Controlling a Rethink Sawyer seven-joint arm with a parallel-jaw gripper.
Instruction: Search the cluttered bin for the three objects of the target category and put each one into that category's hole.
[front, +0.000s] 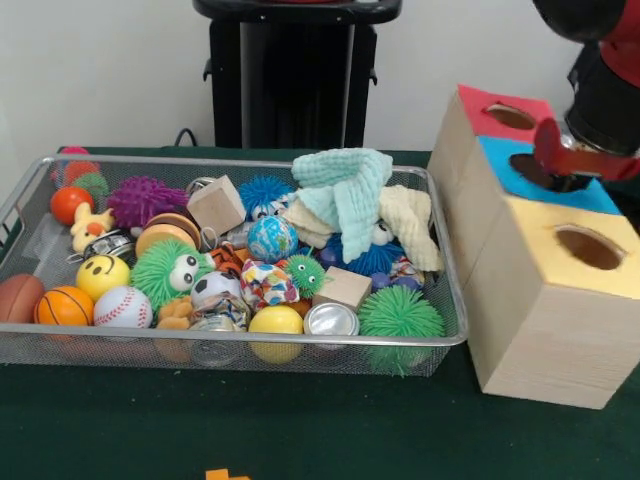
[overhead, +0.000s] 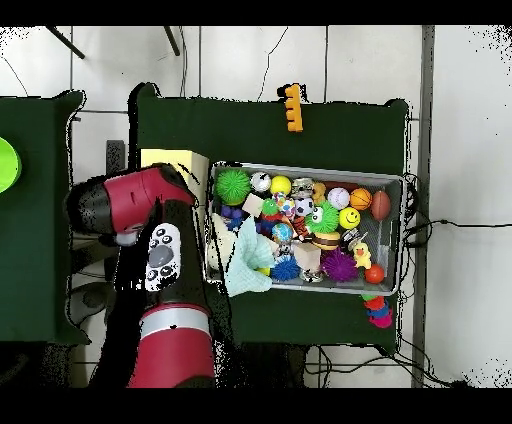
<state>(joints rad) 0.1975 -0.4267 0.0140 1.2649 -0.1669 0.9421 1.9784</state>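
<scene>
The wire bin (front: 440, 335) of toys fills the table's nine o'clock half, with the wooden sorting box (front: 545, 330) at three o'clock. The gripper (front: 565, 165) reaches into the box's blue hole (front: 535, 170), apparently at a drop-off; I cannot tell whether its fingers are apart or hold anything. Next it likely returns to search the bin.

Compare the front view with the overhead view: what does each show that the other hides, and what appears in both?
Only the front view shows the wooden box's three holes: the red hole, the blue hole with the gripper at it, and the yellow hole. Whether the gripper is open cannot be told.

Only the overhead view shows the red arm covering most of that box, the whole orange block beyond the bin, and the whole stack of rings outside it.

Both show the wire bin, the mint cloth and the smiley ball.
</scene>
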